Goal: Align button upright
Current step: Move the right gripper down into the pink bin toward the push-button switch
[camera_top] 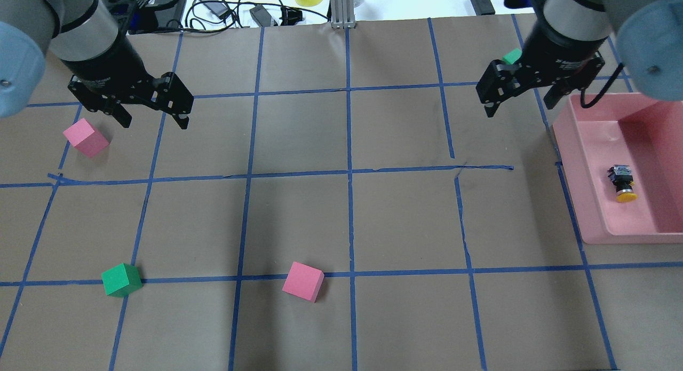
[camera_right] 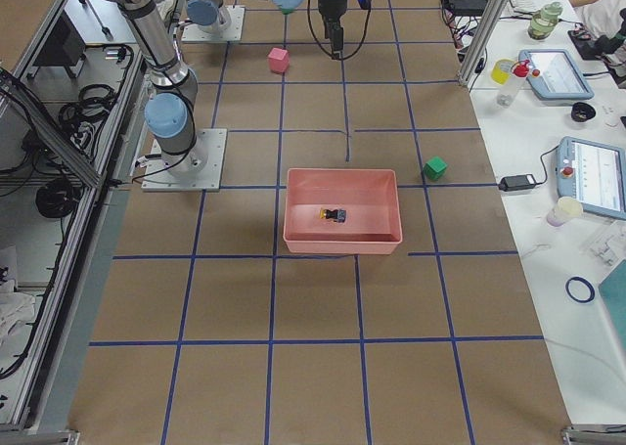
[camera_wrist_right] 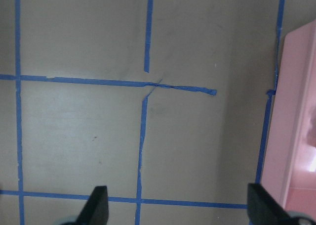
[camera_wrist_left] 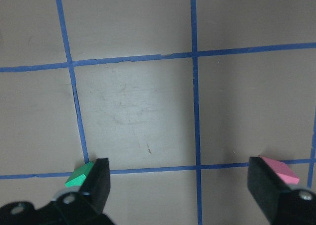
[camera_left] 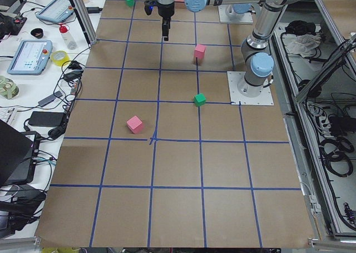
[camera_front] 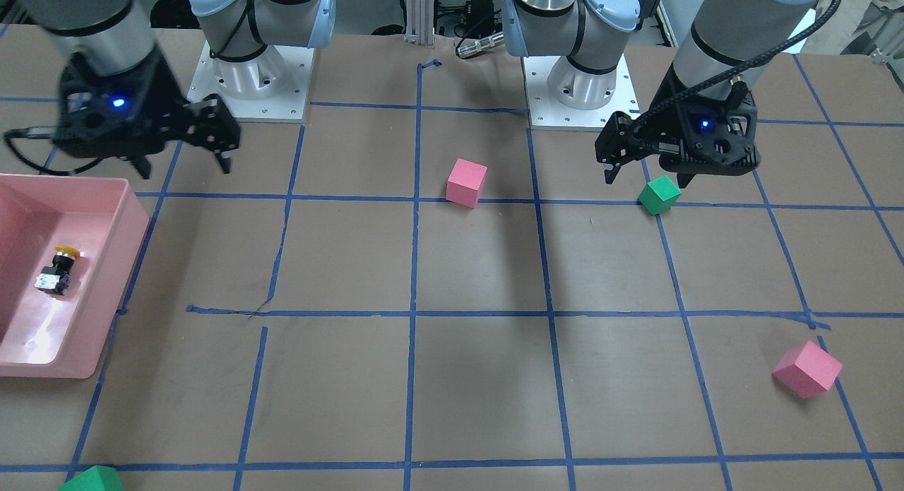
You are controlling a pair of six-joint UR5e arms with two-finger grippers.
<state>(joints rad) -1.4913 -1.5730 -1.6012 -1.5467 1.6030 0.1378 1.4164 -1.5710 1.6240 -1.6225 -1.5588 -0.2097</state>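
The button [camera_top: 621, 183] lies on its side inside the pink bin [camera_top: 579, 168], yellow cap toward the robot and whitish base away from it. It also shows in the front view [camera_front: 56, 270] and, small, in the right side view [camera_right: 333, 214]. My right gripper [camera_top: 518, 107] hangs open and empty above the table, to the left of the bin. Its wrist view shows only the bin's edge [camera_wrist_right: 296, 126]; the button is out of that view. My left gripper [camera_top: 155, 123] is open and empty at the far left, next to a pink cube [camera_top: 85, 137].
A green cube [camera_top: 121, 279] and a pink cube [camera_top: 303, 281] sit near the robot's side. Another green cube [camera_top: 512, 56] is partly hidden behind the right arm. The left wrist view shows a green cube [camera_wrist_left: 79, 175] and a pink cube [camera_wrist_left: 281, 169] by its fingertips.
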